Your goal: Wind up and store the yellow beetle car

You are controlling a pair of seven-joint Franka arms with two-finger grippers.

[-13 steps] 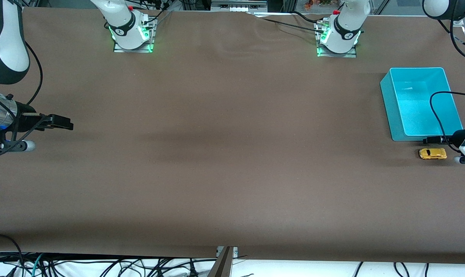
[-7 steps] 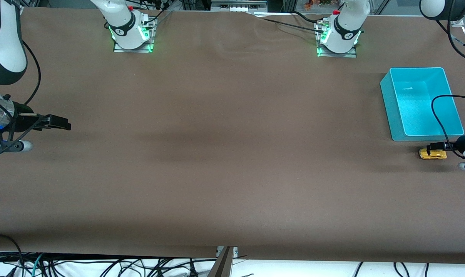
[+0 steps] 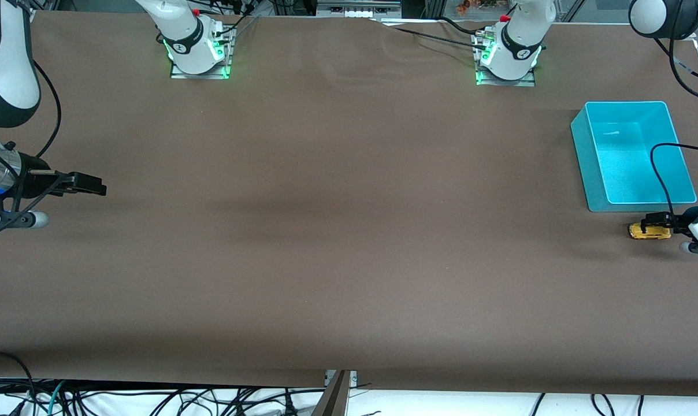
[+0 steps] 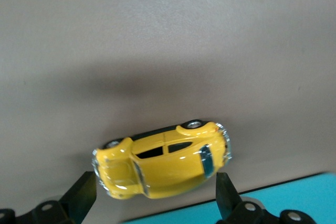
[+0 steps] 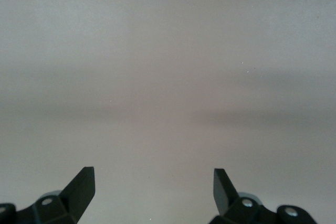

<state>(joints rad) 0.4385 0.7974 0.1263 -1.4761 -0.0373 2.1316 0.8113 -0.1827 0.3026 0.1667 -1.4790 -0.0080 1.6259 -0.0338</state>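
Brown table (image 3: 337, 231): yellow beetle car (image 4: 163, 161) between open left pincer (image 4: 155, 195) tips.

A brown table cover (image 3: 337, 231) fills the frame under even light; tangled black cables (image 3: 152, 398) line the bottom edge.

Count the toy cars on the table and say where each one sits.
1. The yellow beetle car sits on the table at the left arm's end, just nearer the front camera than the teal bin, with the open left gripper over it.
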